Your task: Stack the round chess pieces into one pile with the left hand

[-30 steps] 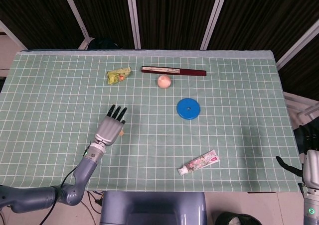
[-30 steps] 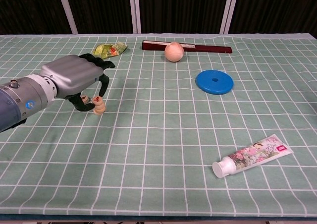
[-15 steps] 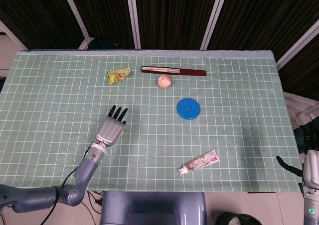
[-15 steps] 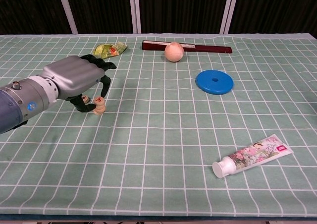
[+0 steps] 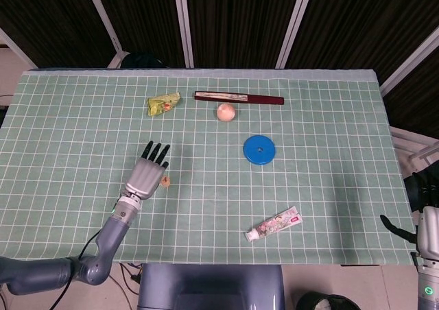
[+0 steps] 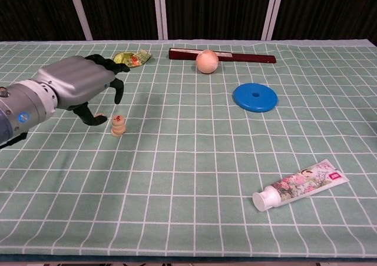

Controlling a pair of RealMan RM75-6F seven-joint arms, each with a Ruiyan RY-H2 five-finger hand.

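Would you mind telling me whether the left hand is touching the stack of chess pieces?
Apart. The chest view shows green cloth between the left hand and the stack of chess pieces.

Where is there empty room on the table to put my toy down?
Plenty of bare cloth lies between the chess stack and the toothpaste tube, and also right of the blue disc. It is crowded at the far edge around the ball, and beside the left hand.

The green gridded tablecloth (image 5: pixel 309 152) is seen steeply from above in the head view, low and nearer in the chest view (image 6: pixel 194 178)
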